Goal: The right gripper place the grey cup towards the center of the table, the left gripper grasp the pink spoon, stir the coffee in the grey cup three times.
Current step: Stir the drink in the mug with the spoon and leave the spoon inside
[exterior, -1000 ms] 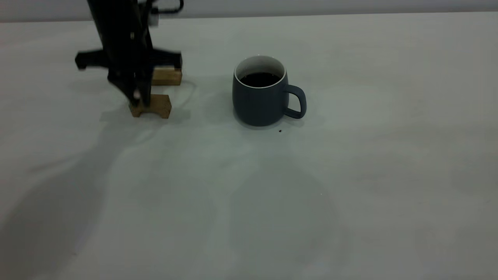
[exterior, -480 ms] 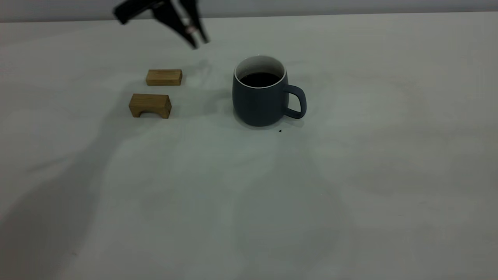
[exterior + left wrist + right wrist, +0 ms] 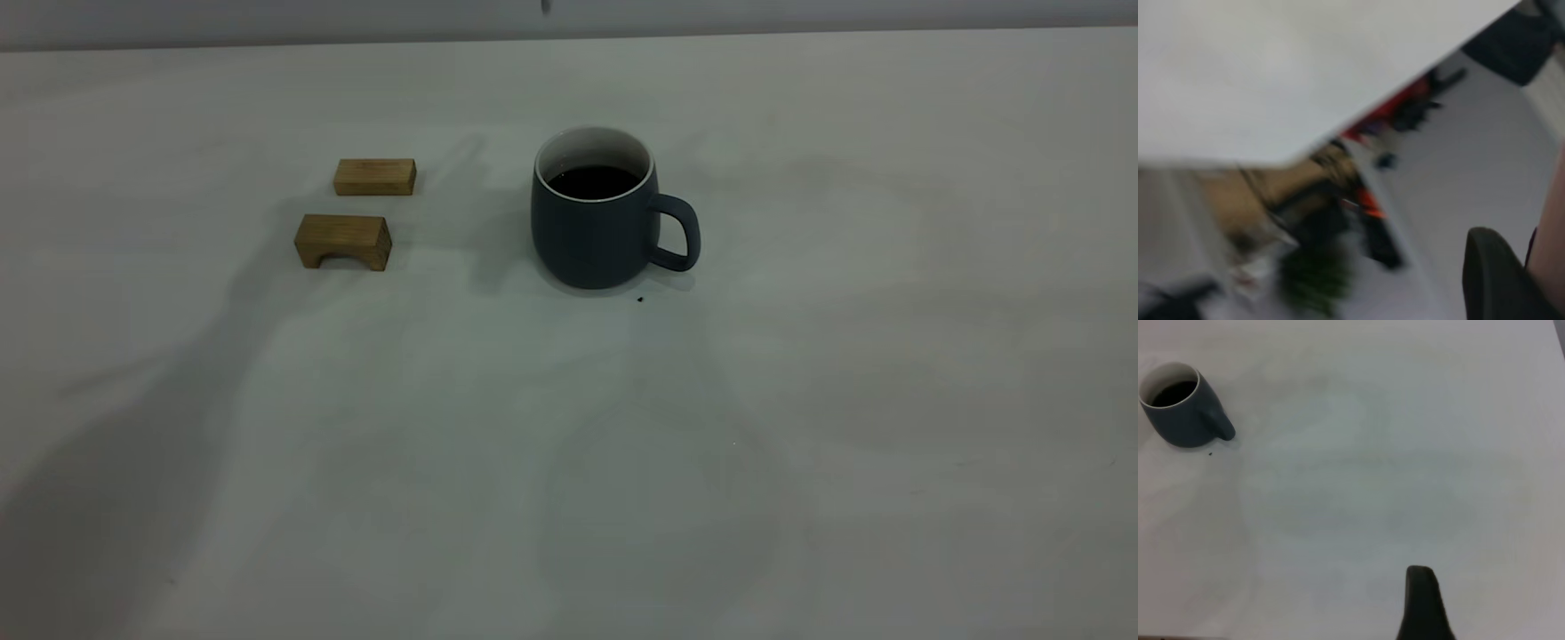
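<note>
**Only two dark tips of your robot show**

You can see very little of the machine itself. In the left wrist view, your left gripper [image 3: 1495, 280] shows as a single black, matte piece with a smoothly rounded top. It is too blurred for you to tell any surface detail. In the right wrist view, your right gripper [image 3: 1423, 605] shows as a narrow, near-black piece with a blunt, rounded end. Its sides are plain and it broadens slightly toward its base.
</note>
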